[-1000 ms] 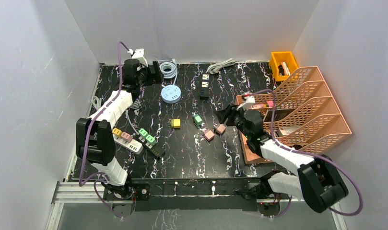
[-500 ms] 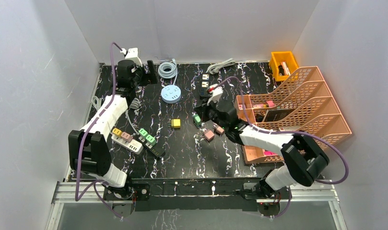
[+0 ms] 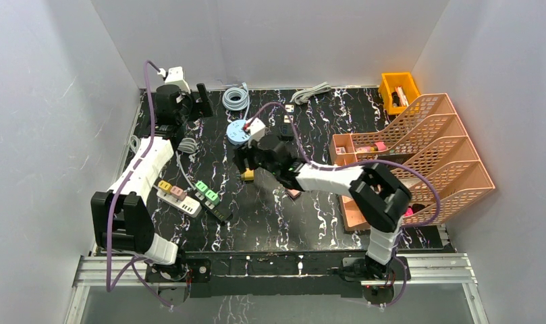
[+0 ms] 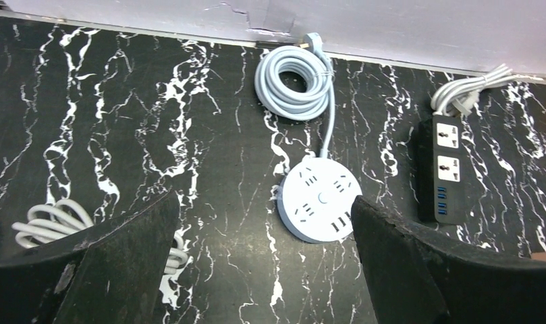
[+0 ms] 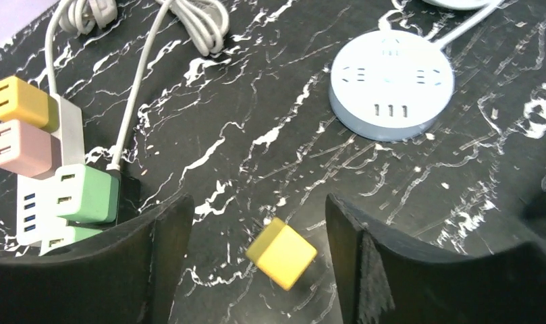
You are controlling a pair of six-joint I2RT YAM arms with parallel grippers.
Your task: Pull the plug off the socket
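Right gripper (image 5: 255,216) hangs spread over a loose yellow cube plug (image 5: 281,252), probably bound for the white plastic power strip (image 5: 71,138) at the counter's (image 3: 270,216) eight o'clock, whose square pink plug (image 5: 84,192) sits seated, while the left gripper (image 4: 263,202) gapes, parked clear at eleven o'clock.

Bright, even light falls from above, casting soft, short shadows. The table (image 3: 290,223) shows mild sheen. Wrist views are sharp; the fingers (image 5: 88,283) look slightly soft.

A yellow plug (image 5: 19,101) and a pink plug (image 5: 19,147) are sitting side by side, plugged into a white power strip (image 5: 70,133) lying flat.
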